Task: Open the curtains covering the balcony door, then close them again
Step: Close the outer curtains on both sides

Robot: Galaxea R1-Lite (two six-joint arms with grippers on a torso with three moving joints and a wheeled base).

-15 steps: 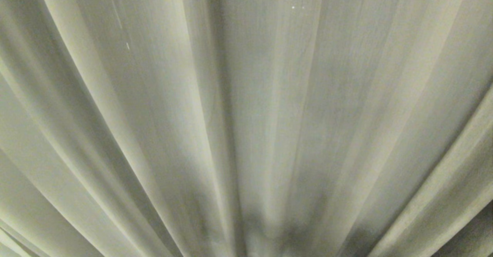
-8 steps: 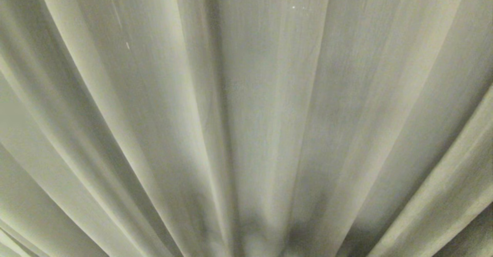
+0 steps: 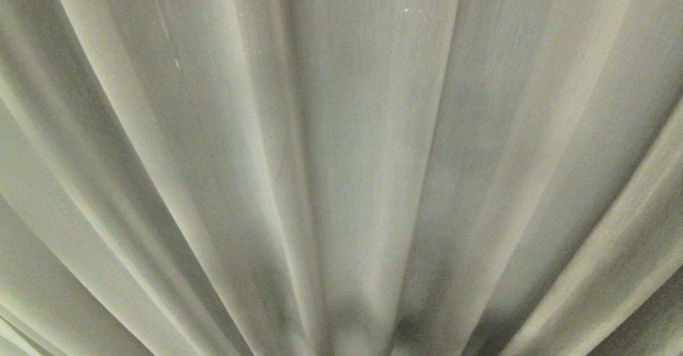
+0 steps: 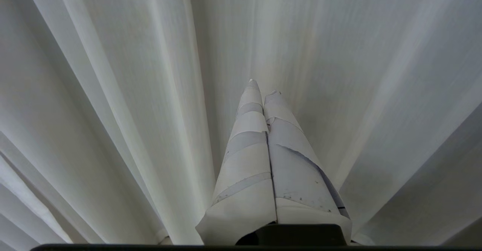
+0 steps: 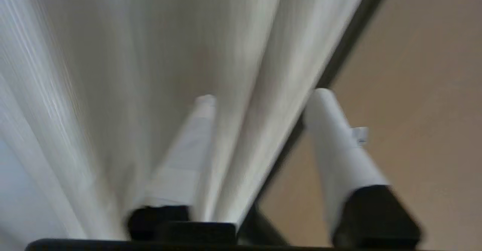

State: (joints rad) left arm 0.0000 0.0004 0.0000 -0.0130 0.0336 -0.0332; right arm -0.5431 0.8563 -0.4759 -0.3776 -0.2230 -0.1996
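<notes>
The cream pleated curtains [image 3: 341, 148] fill the whole head view, and no gripper shows there. The balcony door is hidden behind the fabric. In the left wrist view my left gripper [image 4: 261, 87] is shut, its taped white fingers pressed together with nothing between them, pointing at the curtains [image 4: 124, 93]. My right gripper [image 5: 262, 100] is open at the curtains' outer edge [image 5: 263, 104]. A fold of that edge lies between its two white fingers [image 5: 339, 145] without being pinched.
A narrow dark strip [image 5: 350, 32] runs along the curtain's edge in the right wrist view. Past it lies a plain tan surface [image 5: 421, 74]. Fabric hangs close in front of the head camera and both wrists.
In the head view the middle pleats have swayed: the dark central fold has drifted a little to the left and the panel beside it has widened.
</notes>
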